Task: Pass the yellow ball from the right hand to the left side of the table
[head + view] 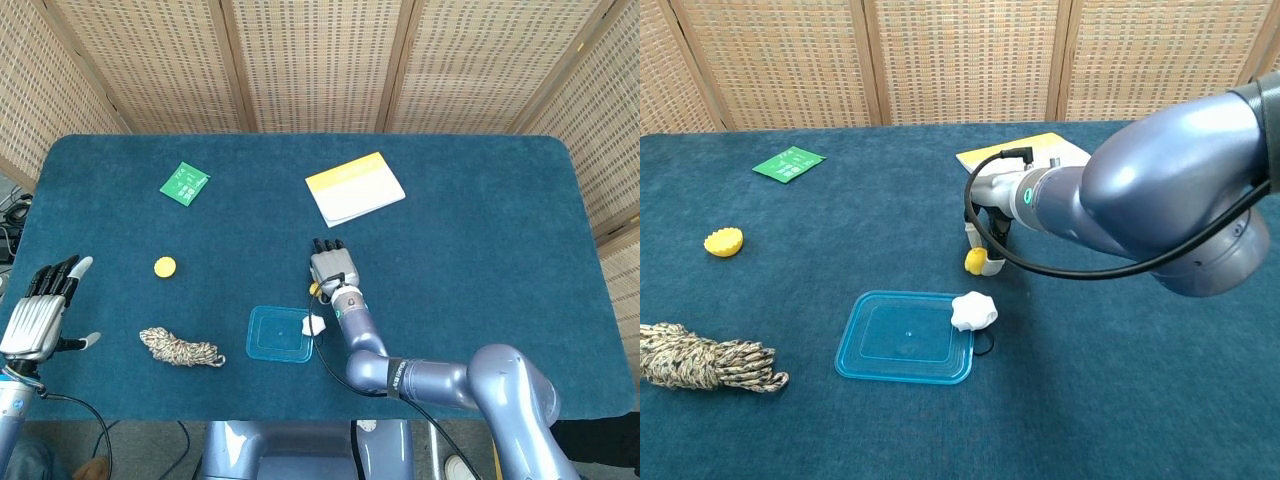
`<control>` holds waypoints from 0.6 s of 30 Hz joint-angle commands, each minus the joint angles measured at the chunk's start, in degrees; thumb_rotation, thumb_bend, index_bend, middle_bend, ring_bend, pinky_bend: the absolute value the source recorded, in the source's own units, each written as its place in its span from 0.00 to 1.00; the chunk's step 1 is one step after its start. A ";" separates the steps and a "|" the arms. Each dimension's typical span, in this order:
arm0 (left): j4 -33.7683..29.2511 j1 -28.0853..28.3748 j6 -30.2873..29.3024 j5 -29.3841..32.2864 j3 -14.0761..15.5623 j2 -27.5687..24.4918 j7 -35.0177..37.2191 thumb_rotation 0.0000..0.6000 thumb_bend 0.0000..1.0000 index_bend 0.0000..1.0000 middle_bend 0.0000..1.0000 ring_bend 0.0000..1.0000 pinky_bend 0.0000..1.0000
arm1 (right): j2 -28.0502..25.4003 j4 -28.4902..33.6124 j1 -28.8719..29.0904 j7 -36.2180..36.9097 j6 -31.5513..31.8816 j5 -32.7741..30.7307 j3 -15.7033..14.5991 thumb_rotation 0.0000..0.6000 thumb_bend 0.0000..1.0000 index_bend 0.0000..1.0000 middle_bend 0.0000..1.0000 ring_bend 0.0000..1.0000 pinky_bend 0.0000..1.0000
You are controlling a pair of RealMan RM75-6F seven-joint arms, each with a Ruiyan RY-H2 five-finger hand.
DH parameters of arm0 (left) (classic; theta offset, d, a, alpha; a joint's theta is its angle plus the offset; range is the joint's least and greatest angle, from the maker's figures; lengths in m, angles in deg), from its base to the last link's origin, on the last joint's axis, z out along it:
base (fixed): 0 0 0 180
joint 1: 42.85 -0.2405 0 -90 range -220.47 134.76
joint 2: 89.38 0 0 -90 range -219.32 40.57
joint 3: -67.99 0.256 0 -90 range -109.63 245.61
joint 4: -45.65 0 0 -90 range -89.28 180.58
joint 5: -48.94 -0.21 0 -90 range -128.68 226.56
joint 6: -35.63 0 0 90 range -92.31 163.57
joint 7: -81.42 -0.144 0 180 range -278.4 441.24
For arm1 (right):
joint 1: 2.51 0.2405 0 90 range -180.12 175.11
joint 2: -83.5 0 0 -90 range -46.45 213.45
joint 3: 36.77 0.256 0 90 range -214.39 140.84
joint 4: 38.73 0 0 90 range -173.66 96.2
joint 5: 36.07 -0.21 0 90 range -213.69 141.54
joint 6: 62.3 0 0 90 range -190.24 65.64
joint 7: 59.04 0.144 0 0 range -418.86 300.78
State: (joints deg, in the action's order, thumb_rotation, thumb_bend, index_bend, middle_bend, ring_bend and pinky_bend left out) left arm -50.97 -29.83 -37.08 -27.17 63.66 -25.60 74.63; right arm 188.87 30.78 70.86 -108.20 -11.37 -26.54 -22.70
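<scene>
The yellow ball [314, 289] [976, 261] is small and round. My right hand [330, 268] [985, 225] pinches it between fingertips, low over the blue cloth near the table's middle. It hangs just behind the clear blue lid [280, 333] [905, 337]. Whether the ball touches the cloth cannot be told. The right arm fills much of the chest view. My left hand [35, 315] hovers open at the table's left edge, fingers spread, holding nothing; only the head view shows it.
A white knob-like piece [313, 324] [974, 311] lies at the lid's right corner. A rope bundle [180, 347] [700, 360] and a yellow cap [165, 267] [724, 241] lie on the left. A green card [184, 184] and a yellow-white notebook [355, 188] sit further back.
</scene>
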 commanded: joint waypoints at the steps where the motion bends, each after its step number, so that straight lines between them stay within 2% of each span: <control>1: 0.01 0.03 -0.03 -0.19 0.11 -0.03 0.06 1.00 0.05 0.00 0.00 0.00 0.00 | -0.21 0.47 -0.30 -0.02 0.06 -0.20 0.41 1.00 0.02 0.23 0.00 0.00 0.00; 2: -0.01 0.03 -0.05 -0.26 0.15 -0.04 0.12 1.00 0.05 0.00 0.00 0.00 0.00 | -0.34 0.69 -0.39 -0.02 0.23 -0.05 0.50 1.00 0.01 0.18 0.00 0.00 0.00; 4: -0.08 0.03 -0.08 -0.40 0.20 -0.11 0.39 1.00 0.05 0.00 0.00 0.00 0.00 | -0.85 1.66 -0.60 -0.01 0.74 0.54 0.65 1.00 0.00 0.15 0.00 0.00 0.00; 11: 0.11 -0.21 -0.60 -0.75 0.30 -0.29 1.26 1.00 0.05 0.00 0.00 0.00 0.00 | -7.85 12.29 -3.07 1.06 4.50 6.06 0.45 1.00 0.00 0.14 0.00 0.00 0.00; 13: 0.23 -0.27 -0.71 -0.77 0.34 -0.31 1.45 1.00 0.05 0.00 0.00 0.00 0.00 | -12.60 17.77 -5.21 2.30 6.27 11.33 -0.72 1.00 0.00 0.14 0.00 0.00 0.00; 15: 0.30 -0.38 -1.07 -1.11 0.39 -0.28 1.63 1.00 0.05 0.00 0.00 0.00 0.00 | -18.08 22.16 -8.88 5.66 8.71 20.67 -2.79 1.00 0.00 0.13 0.00 0.00 0.00; 16: 0.35 -0.44 -1.25 -1.29 0.42 -0.25 1.69 1.00 0.05 0.00 0.00 0.00 0.00 | -19.57 23.00 -10.28 7.41 9.28 24.20 -3.60 1.00 0.00 0.13 0.00 0.00 0.00; 18: 0.53 -0.63 -1.83 -1.78 0.49 -0.12 1.91 1.00 0.05 0.00 0.00 0.00 0.00 | -22.88 22.84 -14.35 13.49 11.42 35.79 -6.18 1.00 0.00 0.13 0.00 0.00 0.00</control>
State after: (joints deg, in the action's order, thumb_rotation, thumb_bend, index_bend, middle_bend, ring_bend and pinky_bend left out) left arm -50.53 -30.37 -38.74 -28.79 64.11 -25.78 76.44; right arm 174.77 48.58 64.04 -103.71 -4.70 -8.98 -24.42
